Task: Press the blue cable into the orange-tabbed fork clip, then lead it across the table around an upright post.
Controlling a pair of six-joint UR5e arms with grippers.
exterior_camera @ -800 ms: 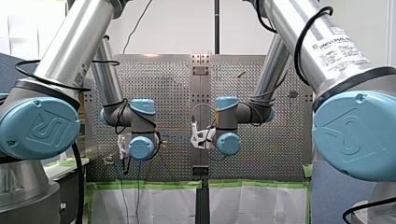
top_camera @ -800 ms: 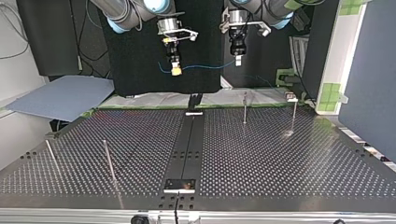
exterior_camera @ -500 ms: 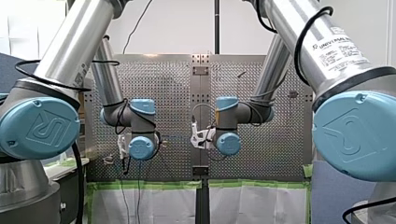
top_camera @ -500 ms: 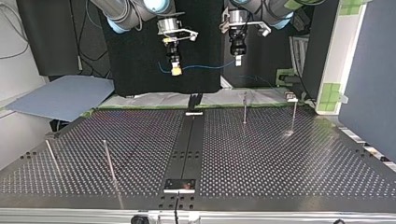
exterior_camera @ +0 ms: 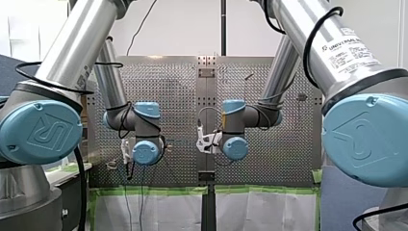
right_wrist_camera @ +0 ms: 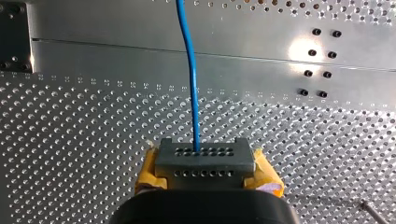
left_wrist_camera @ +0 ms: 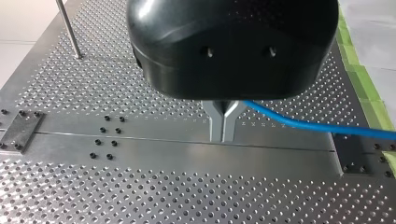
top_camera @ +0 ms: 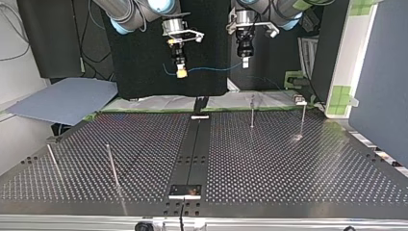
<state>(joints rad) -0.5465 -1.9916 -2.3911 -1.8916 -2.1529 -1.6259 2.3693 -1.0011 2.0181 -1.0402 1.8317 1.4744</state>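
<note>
The blue cable [top_camera: 211,69] hangs in the air between my two grippers, above the far edge of the perforated table [top_camera: 288,163]. My left gripper [left_wrist_camera: 223,133], black with metal fingers, is shut on the blue cable [left_wrist_camera: 308,126], which trails off to one side. My right gripper [right_wrist_camera: 203,156] has yellow pads and is shut on the blue cable [right_wrist_camera: 189,70], which runs straight ahead of it. In the top view my left gripper [top_camera: 244,61] is at the right and my right gripper [top_camera: 181,72] at the left. No orange tab is discernible.
Thin upright posts stand on the table: two at the top view's far right [top_camera: 252,111] [top_camera: 303,120], two at its near left [top_camera: 112,166] [top_camera: 52,161]. A dark rail [top_camera: 195,144] runs down the middle. A small fixture [top_camera: 299,100] sits at the far right edge.
</note>
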